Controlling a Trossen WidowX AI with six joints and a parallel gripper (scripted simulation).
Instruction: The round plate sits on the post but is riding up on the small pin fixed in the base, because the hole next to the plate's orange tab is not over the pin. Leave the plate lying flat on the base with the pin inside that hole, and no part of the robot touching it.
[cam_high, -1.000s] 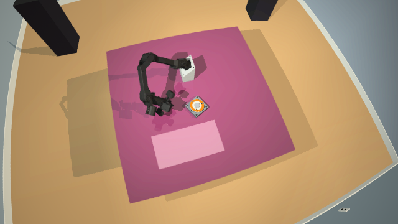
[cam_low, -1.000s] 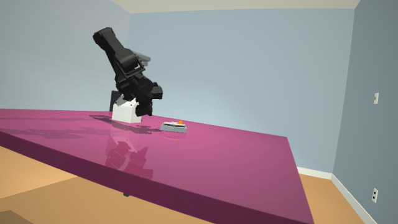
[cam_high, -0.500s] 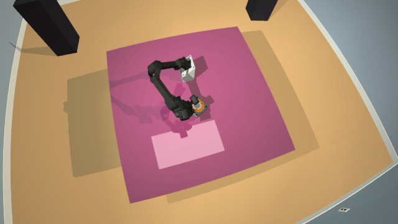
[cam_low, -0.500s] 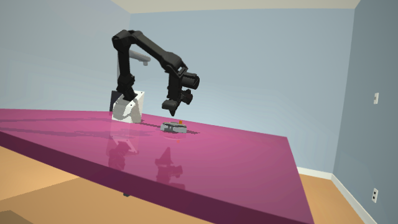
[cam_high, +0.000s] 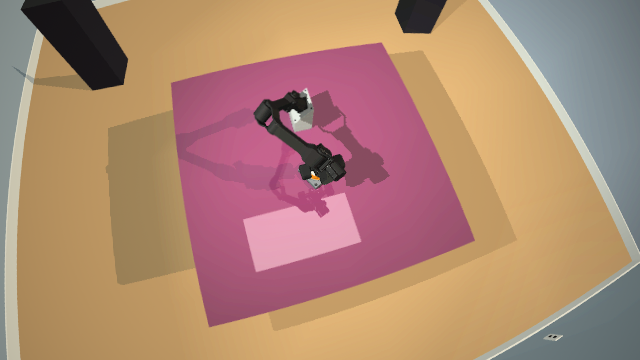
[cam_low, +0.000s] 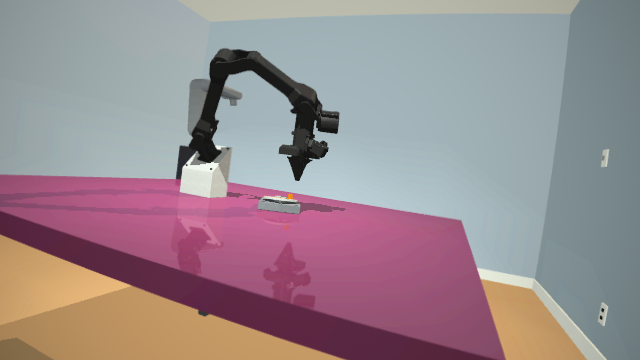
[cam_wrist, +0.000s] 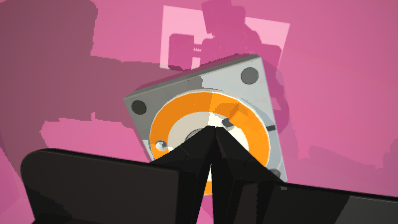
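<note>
The plate (cam_wrist: 175, 106) (cam_high: 314, 176), with an orange ring and pale centre, sits on the square grey base (cam_wrist: 225, 79) (cam_low: 279, 206) (cam_high: 315, 184). In the exterior view a dark gap shows under part of the plate. Its orange tab (cam_wrist: 241, 116) (cam_low: 290, 196) stands up at the upper right in the wrist view, beside a dark hole (cam_wrist: 228, 123). A small shiny round spot (cam_wrist: 160, 145) shows at the ring's left; I cannot tell if it is the pin. My gripper (cam_wrist: 214, 134) (cam_low: 298, 179) is shut and empty, pointing down above the plate, not touching it. The fingers hide the plate's near part.
The arm's white mount (cam_high: 302, 121) (cam_low: 204, 181) stands behind the base on the magenta table (cam_high: 400, 200) (cam_low: 375, 260). A pale pink rectangle (cam_high: 300, 240) (cam_wrist: 175, 22) lies in front of the base. Dark arm shadows fall around the base.
</note>
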